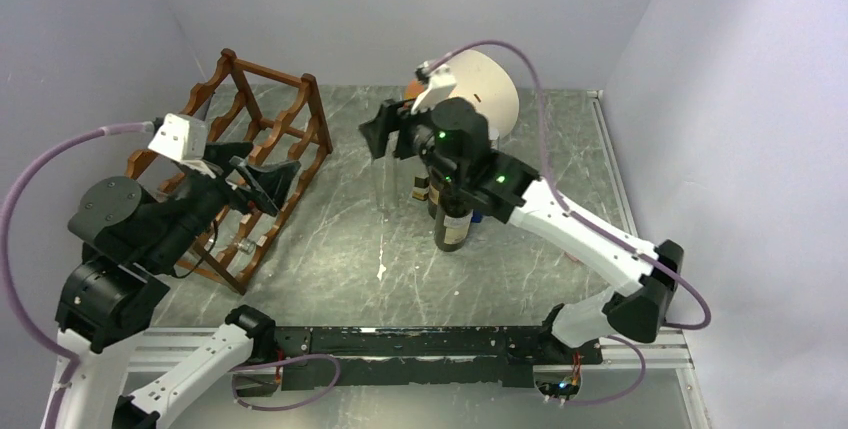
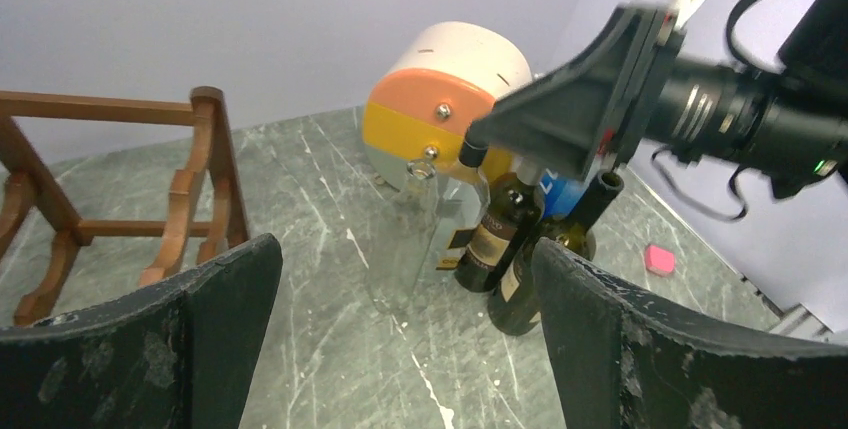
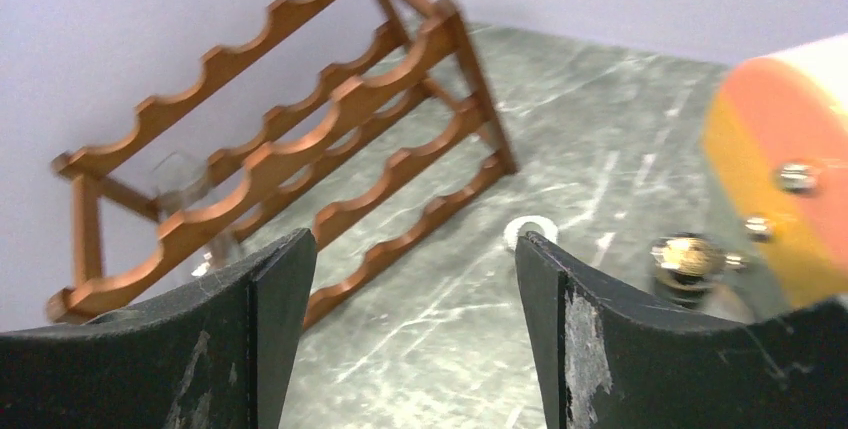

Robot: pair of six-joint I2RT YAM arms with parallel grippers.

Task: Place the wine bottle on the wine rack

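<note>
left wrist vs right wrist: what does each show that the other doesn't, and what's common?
Left wrist only: two dark wine bottles side-on with labels, the right arm reaching over them, a small pink item on the table.
Right wrist only: the wine rack with all its scalloped tiers, and a clear glass item resting in it.
Both: the rack (left wrist catches one end only), the marbled table, the orange-and-yellow drum.

Wine rack partly behind the left arm, wine bottle neck beneath the right wrist
</note>
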